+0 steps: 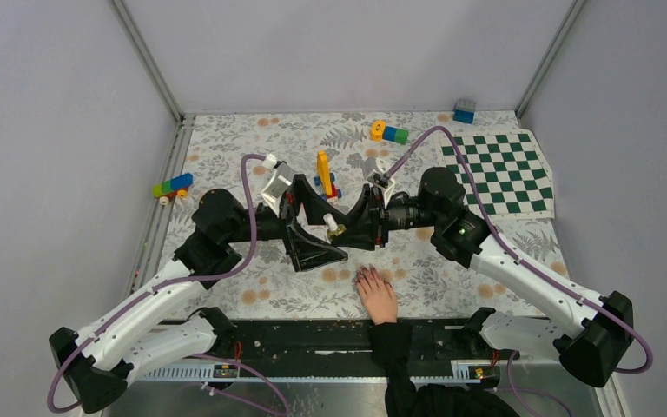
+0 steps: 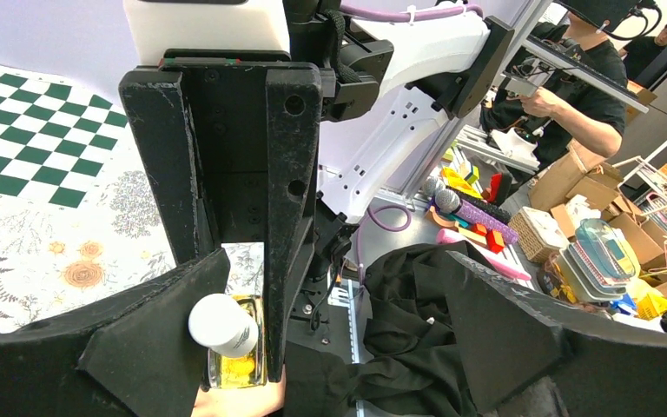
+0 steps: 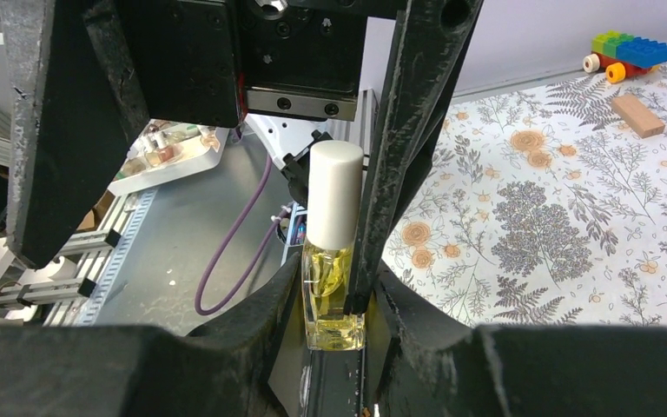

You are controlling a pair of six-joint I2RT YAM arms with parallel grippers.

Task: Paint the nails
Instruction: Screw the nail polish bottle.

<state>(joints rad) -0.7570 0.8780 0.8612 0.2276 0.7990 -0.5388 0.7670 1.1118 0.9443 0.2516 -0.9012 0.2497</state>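
The nails are sitting on a pale hand reaching in from the near edge and lying palm-down on the floral mat, near-centre, just on the near side of both grippers; nails are looking dark and tiny, coat detail too small to tell; judging them hard and glossy but riding on a soft living hand that can shift, so they are not for gripping, only for a light brush touch; the thing being held instead is the polish bottle; the right gripper is clamping its glass body, yellow liquid inside, bottle standing upright in the right wrist view; the left gripper is standing spread wide and empty, one finger just beside the white cap, touching or not I cannot tell; cap is sitting on the bottle; bottle is looking small and light, glass so probably slippery and breakable, calling for a moderate squeeze on the flat sides; the cap is looking like the spot for the left fingers to be closing on, likely carrying the brush; tilting is risking a spill over the hand.
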